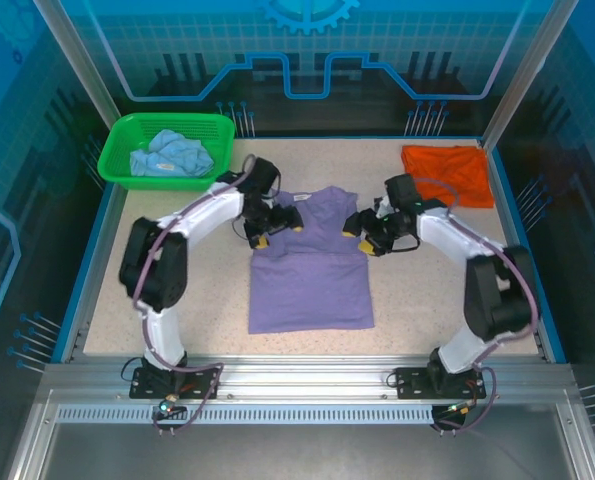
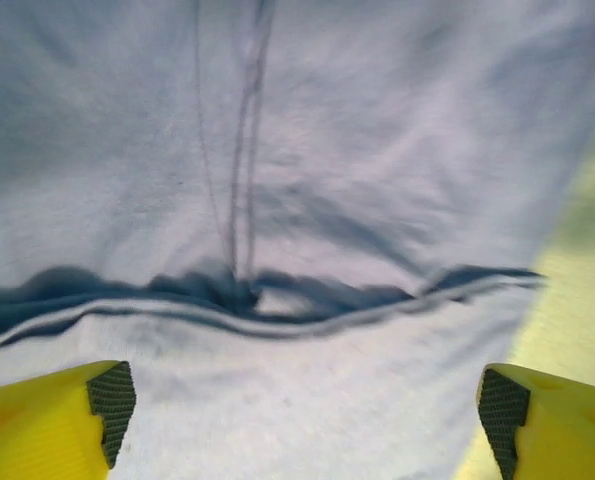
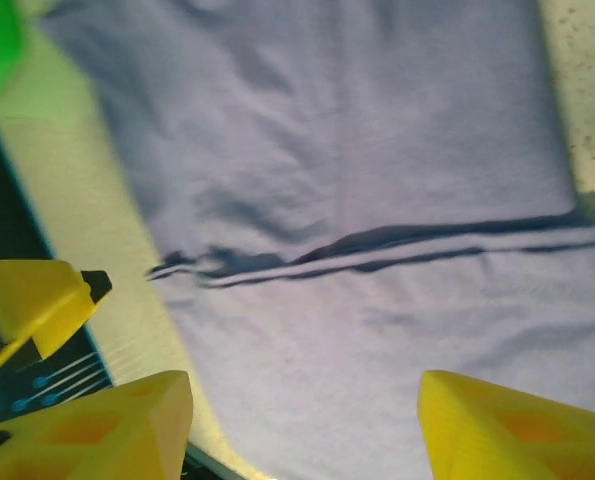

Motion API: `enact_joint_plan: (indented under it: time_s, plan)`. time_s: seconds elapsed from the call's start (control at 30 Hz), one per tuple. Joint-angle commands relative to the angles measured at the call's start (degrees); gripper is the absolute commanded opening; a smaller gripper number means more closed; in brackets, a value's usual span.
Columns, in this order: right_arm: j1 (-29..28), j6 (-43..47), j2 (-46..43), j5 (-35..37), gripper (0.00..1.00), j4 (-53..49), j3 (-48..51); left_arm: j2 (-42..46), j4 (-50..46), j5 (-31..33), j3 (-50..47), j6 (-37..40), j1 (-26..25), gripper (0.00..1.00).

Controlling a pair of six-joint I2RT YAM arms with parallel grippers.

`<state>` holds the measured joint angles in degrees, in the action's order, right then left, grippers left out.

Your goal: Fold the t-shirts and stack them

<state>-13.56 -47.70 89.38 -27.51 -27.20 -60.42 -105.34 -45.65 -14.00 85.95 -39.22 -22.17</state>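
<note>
Trouble, as I saw it, sat with the purple shirt (image 1: 312, 265) itself. It lay spread in the middle of the table (image 1: 217, 300), collar toward the far side, and the edge of one layer ran across it. In the wrist views a dark gap showed under that edge, so the layer was not lying quite flat.

The left gripper (image 1: 277, 225) hung over the shirt's left shoulder with its yellow fingers (image 2: 107, 400) spread wide, nothing between them but the cloth below. The right gripper (image 1: 362, 228) hung over the other shoulder, jaws likewise apart and holding nothing.

From there I judged the likeliest slip to be a pinch that caught only the top layer, or too little cloth, so the shirt would slide out or drag crooked in the next fold. If one arm pulled ahead of the other, the fold would come out skewed. The two grippers also stood near each other over the chest, and a careless inward move could knock them together.

Further out, the orange shirt (image 1: 447, 172) lay folded at the far right corner, and the blue shirt (image 1: 172, 152) sat crumpled in the green basket (image 1: 162, 125) at far left. A loose purple fold might well fall open on the way to any stack.
</note>
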Motion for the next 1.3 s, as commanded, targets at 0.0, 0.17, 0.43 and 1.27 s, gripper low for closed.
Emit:
enact_joint_plan:
  time_s: [0.0, 0.17, 0.43, 1.27]
  plan:
    - [1.1, 4.7, -7.7, -4.1, 0.66, 2.2, 6.3, 11.9, -1.8, -2.6, -4.2, 3.1, 3.2, 0.92]
    - [1.3, 10.1, -18.0, -8.8, 0.68, 0.9, 20.4, 24.0, -1.3, -12.7, -23.6, 7.3, 4.2, 0.73]
    - [-1.1, 12.5, -33.1, -2.5, 0.63, -5.8, 33.8, 40.5, 7.7, -17.6, -52.0, -0.9, 1.3, 0.33]
    - [-10.3, 1.7, -36.4, 6.3, 0.51, -3.3, 40.2, 43.1, 18.1, -15.8, -65.1, -11.9, -0.4, 0.39]
